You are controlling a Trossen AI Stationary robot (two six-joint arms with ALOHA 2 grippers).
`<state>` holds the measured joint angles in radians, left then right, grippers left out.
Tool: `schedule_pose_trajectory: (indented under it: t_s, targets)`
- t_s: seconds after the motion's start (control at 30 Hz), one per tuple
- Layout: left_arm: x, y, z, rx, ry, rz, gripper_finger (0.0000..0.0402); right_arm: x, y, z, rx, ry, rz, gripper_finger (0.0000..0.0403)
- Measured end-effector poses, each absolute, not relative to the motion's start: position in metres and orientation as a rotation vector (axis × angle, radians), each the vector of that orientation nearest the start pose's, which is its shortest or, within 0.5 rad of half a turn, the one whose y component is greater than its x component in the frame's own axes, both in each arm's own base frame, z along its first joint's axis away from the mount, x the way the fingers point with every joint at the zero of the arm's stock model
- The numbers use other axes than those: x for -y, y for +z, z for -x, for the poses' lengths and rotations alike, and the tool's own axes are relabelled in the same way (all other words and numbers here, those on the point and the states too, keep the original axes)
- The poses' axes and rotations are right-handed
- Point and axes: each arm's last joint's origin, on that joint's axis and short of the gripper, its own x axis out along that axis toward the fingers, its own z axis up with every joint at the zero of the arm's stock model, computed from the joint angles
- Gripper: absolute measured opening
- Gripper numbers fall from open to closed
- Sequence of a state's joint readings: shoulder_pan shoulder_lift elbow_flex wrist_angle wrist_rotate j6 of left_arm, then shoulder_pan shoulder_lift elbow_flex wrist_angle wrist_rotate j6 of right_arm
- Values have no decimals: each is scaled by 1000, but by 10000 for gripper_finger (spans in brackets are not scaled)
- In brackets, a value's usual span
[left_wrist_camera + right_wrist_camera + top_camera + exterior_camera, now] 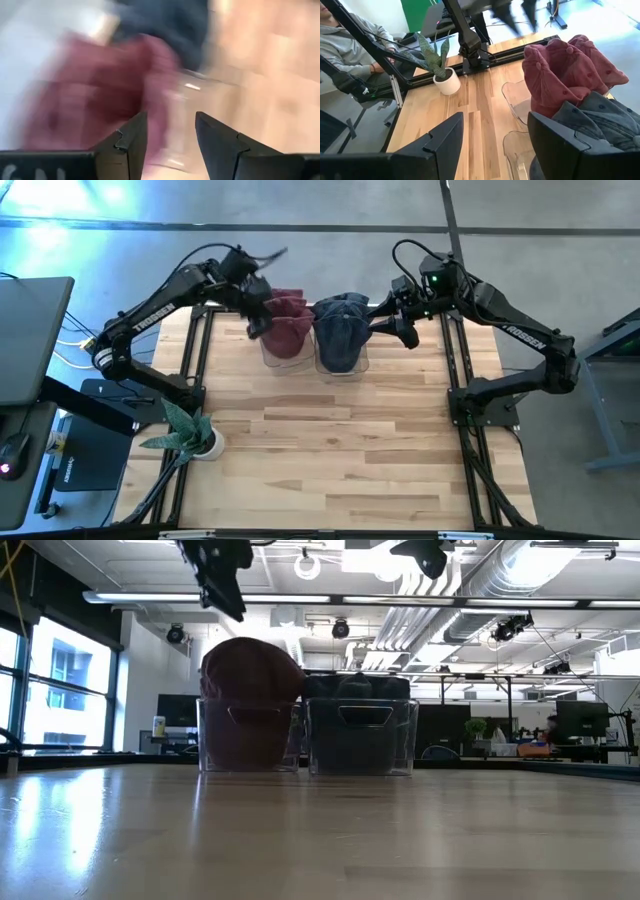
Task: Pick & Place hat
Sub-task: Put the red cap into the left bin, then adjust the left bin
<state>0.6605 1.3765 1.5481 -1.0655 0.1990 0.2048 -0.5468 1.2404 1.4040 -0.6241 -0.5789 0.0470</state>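
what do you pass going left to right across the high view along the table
potted plant → left gripper → red hats in a clear bin → blue hats in a clear bin → right gripper
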Motion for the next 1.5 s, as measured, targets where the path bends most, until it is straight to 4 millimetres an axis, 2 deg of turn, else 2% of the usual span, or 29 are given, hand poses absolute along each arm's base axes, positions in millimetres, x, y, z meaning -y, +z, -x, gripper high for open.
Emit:
schedule_pose_trajectory:
  t_s: [0.1,0.23,0.3,0.47,0.67,0.87,1.0,1.1,1.2,1.4,1.5]
  targets:
    - [-139,383,-212,-874,165,270,158,116,411,-221,-390,22,-289,213]
    - [-122,360,-221,-983,106,278,158,116,411,-221,-390,24,-266,211]
    - [-119,345,-225,-1043,147,241,158,116,411,-221,-390,24,-265,211]
    - [-127,319,-228,-1125,406,67,158,116,411,-221,-390,25,-259,211]
    - [-131,318,-224,-1167,463,2,158,116,411,-221,-390,24,-263,211]
    - [-117,343,-219,-1144,382,237,158,116,411,-220,-396,26,-276,211]
    - [-96,339,-228,-1117,158,413,158,116,411,-220,-396,26,-276,211]
    - [-76,321,-235,-1171,64,415,155,116,411,-220,-396,27,-274,211]
    - [-60,293,-241,-1216,44,385,138,116,411,-220,-396,27,-272,211]
    - [-50,236,-243,-1229,233,399,68,116,411,-220,-397,27,-272,211]
    - [-52,217,-242,-1186,332,420,28,116,411,-220,-397,27,-271,211]
